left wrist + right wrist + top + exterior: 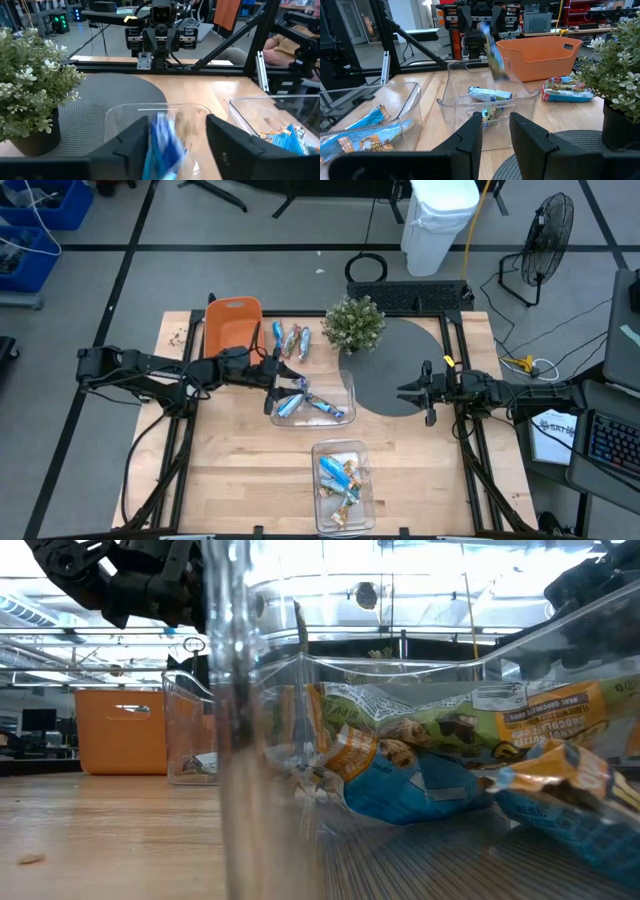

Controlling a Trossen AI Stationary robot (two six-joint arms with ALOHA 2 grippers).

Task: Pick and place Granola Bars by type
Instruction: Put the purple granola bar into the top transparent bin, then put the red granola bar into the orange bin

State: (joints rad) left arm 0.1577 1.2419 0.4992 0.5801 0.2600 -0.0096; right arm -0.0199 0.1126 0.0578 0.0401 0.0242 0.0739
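My left gripper hangs open over the middle clear bin. A blue-and-silver bar shows blurred between and just below its fingers. Blue bars lie on that bin's floor. The near clear bin holds blue, gold and green bars. More bars lie flat on the table beside the orange bin. My right gripper waits open over the grey mat. My left gripper has its fingers spread wider than the blue bar, which stands upright between them, close to one finger and above the middle bin. The bar is blurred, and I cannot tell whether it touches a finger.
A potted plant stands at the mat's far left edge, close to the middle bin. The orange bin sits behind the left gripper toward the far edge. Bare wood lies along the near left of the table.
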